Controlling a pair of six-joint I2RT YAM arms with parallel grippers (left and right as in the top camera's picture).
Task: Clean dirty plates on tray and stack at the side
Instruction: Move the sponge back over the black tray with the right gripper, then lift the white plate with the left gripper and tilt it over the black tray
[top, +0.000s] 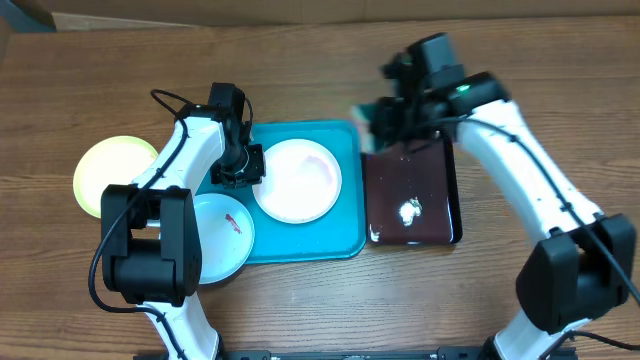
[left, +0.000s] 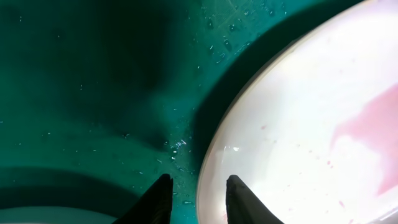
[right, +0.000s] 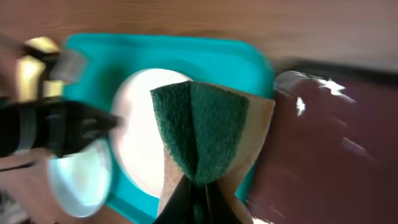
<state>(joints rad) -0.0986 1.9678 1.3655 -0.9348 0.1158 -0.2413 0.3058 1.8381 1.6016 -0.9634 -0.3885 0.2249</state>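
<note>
Currently: white plate (top: 297, 180) lies flat on the tray (top: 310, 242), centre of the overhead frame, with a pink smear on its right part. Left gripper (left: 198, 202) is slightly parted and holds nothing, its tips straddling the plate's left rim. Right gripper (right: 198, 198) is clamped on a green sponge (right: 199, 124) above the tray's upper right corner. Judgement: the plate is rigid, light, wet-slick and possibly breakable, so pinch it at the rim. Blue plate (top: 225, 240) lower left; yellow-green plate (top: 105, 170) far left.

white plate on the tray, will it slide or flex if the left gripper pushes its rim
Probably slides: the turquoise tray under it carries water droplets. The white plate looks rigid and glossy, so it likely won't flex but could slip between the left gripper's fingers.
</note>
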